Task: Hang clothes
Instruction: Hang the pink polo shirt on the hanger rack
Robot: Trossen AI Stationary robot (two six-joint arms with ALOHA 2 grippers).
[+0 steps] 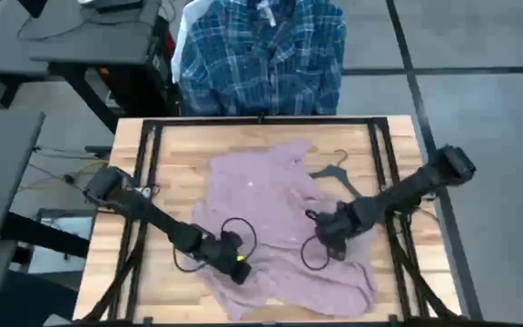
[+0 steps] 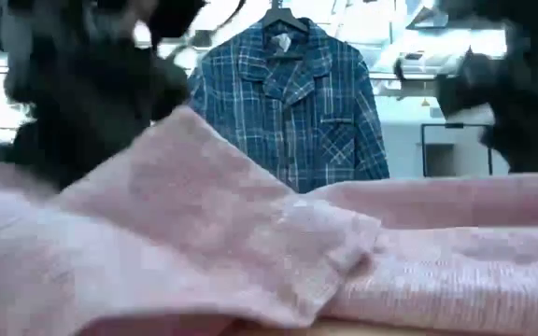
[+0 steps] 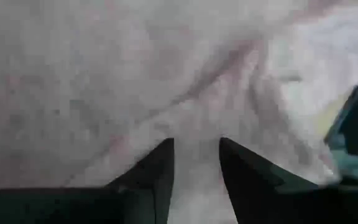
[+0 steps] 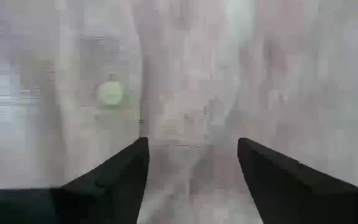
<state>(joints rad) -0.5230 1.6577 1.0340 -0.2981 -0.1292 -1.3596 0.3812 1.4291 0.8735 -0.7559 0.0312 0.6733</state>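
The left gripper (image 3: 196, 163) moves just above the pink shirt (image 1: 261, 204), which lies crumpled across the wooden surface (image 1: 180, 145). The right gripper (image 4: 191, 163), fingers spread, moves above it. The plaid shirt (image 1: 261, 54) hangs behind. No readable writing.

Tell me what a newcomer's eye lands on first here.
The pink shirt sprawls crumpled across the table, with the left gripper and right gripper both moving just above it. Behind the table hangs a plaid shirt, and a bare hanger lies by the pink one.
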